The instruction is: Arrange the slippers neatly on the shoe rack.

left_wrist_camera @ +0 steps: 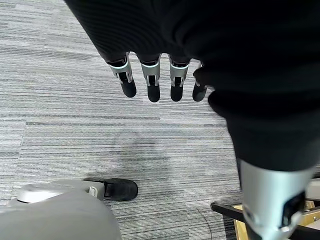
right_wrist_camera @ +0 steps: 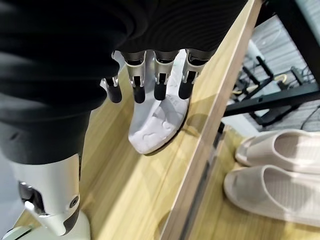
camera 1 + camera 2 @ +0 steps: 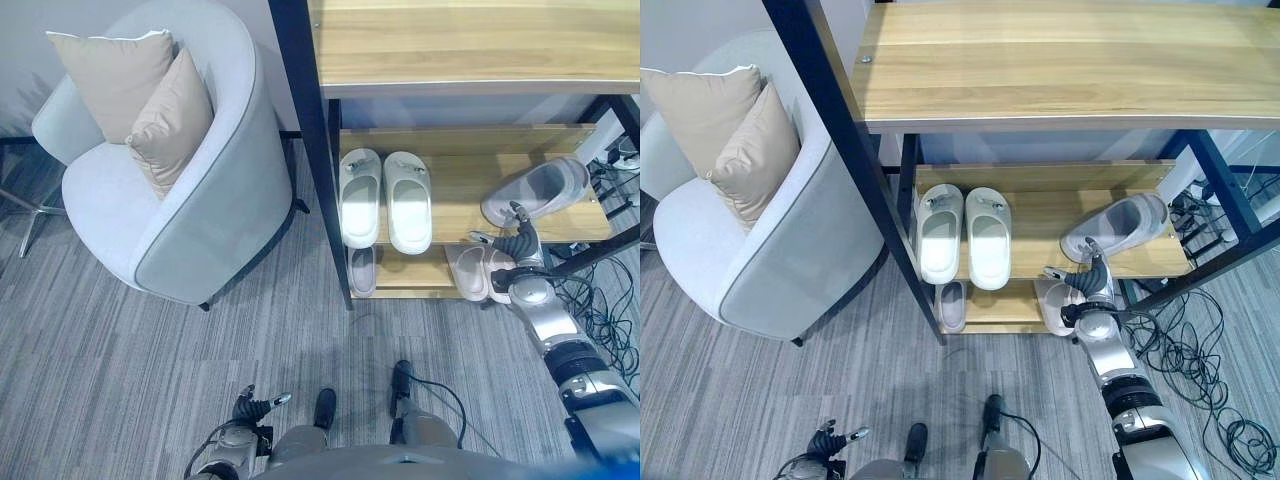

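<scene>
The shoe rack (image 3: 470, 200) has wooden shelves in a black frame. On its middle shelf a white pair of slippers (image 3: 385, 200) lies side by side at the left. At the right end a grey slipper (image 3: 535, 190) leans tilted, its pale toe (image 2: 157, 120) showing in the right wrist view. My right hand (image 3: 517, 245) is at the shelf's front edge just below that slipper, its fingers (image 2: 160, 80) straight and holding nothing. The bottom shelf holds one grey slipper (image 3: 362, 270) and a beige pair (image 2: 280, 170). My left hand (image 3: 250, 410) hangs open low over the carpet.
A grey armchair (image 3: 190, 230) with two beige cushions (image 3: 165, 110) stands left of the rack, close to its black post (image 3: 310, 150). The wide top shelf (image 3: 1060, 70) overhangs the lower ones. Cables (image 3: 1200, 350) lie on the floor at the right.
</scene>
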Controlling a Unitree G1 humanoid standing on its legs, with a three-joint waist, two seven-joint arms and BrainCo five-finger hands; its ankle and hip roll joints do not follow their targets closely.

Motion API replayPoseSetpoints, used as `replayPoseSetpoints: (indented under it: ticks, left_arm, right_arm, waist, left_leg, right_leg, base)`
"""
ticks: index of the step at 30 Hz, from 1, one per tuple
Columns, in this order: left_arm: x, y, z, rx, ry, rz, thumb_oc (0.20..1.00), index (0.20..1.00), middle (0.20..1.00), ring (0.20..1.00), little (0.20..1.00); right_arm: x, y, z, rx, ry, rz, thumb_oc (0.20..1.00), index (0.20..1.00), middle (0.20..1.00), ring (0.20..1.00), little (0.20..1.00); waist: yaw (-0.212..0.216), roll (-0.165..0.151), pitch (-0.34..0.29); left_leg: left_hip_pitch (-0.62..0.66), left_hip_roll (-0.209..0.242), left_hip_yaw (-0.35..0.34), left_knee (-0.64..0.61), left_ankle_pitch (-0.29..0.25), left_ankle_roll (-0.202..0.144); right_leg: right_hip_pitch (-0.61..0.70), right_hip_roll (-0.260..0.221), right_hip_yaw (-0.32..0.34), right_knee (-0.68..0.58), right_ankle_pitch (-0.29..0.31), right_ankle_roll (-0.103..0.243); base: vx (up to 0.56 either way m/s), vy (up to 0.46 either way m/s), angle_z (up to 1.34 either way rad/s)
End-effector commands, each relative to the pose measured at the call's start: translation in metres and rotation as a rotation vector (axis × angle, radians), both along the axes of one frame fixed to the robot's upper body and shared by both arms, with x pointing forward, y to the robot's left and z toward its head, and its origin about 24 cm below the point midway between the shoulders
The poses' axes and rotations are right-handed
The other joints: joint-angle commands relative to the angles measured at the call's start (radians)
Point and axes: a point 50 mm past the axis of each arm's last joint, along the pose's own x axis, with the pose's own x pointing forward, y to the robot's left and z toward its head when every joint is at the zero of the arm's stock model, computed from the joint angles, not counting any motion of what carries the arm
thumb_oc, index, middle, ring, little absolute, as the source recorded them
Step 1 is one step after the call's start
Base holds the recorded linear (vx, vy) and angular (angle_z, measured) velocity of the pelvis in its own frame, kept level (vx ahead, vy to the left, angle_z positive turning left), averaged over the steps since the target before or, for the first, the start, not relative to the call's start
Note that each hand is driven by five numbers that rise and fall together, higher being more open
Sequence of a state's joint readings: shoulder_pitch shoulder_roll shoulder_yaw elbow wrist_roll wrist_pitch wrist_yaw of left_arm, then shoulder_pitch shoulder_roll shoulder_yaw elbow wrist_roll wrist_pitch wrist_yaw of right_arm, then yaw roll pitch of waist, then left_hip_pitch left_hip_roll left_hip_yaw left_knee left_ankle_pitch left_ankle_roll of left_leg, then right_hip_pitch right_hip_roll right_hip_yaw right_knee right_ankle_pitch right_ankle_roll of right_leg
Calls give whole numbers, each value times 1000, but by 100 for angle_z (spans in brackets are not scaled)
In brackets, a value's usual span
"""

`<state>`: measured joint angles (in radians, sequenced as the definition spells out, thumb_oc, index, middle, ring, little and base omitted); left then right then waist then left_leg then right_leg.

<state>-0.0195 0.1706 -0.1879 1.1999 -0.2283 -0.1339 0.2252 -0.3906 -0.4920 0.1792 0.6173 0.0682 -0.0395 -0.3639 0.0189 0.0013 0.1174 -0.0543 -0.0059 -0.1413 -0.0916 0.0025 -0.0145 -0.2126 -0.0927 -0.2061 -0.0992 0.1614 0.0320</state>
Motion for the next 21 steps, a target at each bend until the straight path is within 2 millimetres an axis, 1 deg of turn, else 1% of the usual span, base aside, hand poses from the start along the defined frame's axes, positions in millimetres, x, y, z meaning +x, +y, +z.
replayPoseSetpoints:
  ticks: [1, 6, 11, 15, 18, 21]
  left_arm:
    - [5, 15, 2, 28, 10, 15, 1000, 1000, 1000, 1000, 1000]
    - [5, 18, 3, 27, 7, 23, 1000, 1000, 1000, 1000, 1000]
    - [8, 19, 4, 28, 0, 16, 1000, 1000, 1000, 1000, 1000]
    - [10, 19, 5, 33, -5, 5, 1000, 1000, 1000, 1000, 1000]
    - [9, 18, 4, 32, -1, 3, 1000, 1000, 1000, 1000, 1000]
    - [7, 17, 3, 27, 6, 5, 1000, 1000, 1000, 1000, 1000]
  right_arm:
    - [4, 11, -5, 14, 36, 85, 1000, 1000, 1000, 1000, 1000]
    - [1, 30, -23, 11, 110, 155, 1000, 1000, 1000, 1000, 1000]
    - [-9, 46, -39, 19, 162, 219, 1000, 1000, 1000, 1000, 1000]
    - [-13, 50, -42, 34, 162, 232, 1000, 1000, 1000, 1000, 1000]
    - [-14, 51, -39, 45, 134, 241, 1000, 1000, 1000, 1000, 1000]
    - [-16, 47, -32, 34, 84, 218, 1000, 1000, 1000, 1000, 1000]
  waist:
    - [28, -27, 12]
    - [35, -31, 11]
    - [35, -33, 5]
    - [34, -32, 2]
    - [31, -33, 0]
    - [26, -32, -3]
  left_leg:
    - [-21, -25, 42, 4, -40, -14]
    - [-14, -26, 42, 4, -40, -12]
    - [0, -27, 43, 4, -46, -10]
    - [9, -27, 45, 4, -48, -9]
    - [14, -29, 45, 4, -50, -7]
    - [21, -30, 48, 4, -53, -5]
  right_leg:
    - [174, -2, 9, 12, -210, 74]
    - [183, -3, 7, 12, -210, 74]
    - [196, -3, 9, 12, -210, 73]
    - [204, -6, 10, 12, -211, 74]
    - [208, -6, 13, 12, -211, 75]
    - [214, -6, 16, 12, -212, 75]
  base:
    - [-12, 17, 3]
    - [-3, 3, 1]
    - [0, 0, 0]
    - [0, 0, 0]
    - [0, 0, 0]
    - [0, 0, 0]
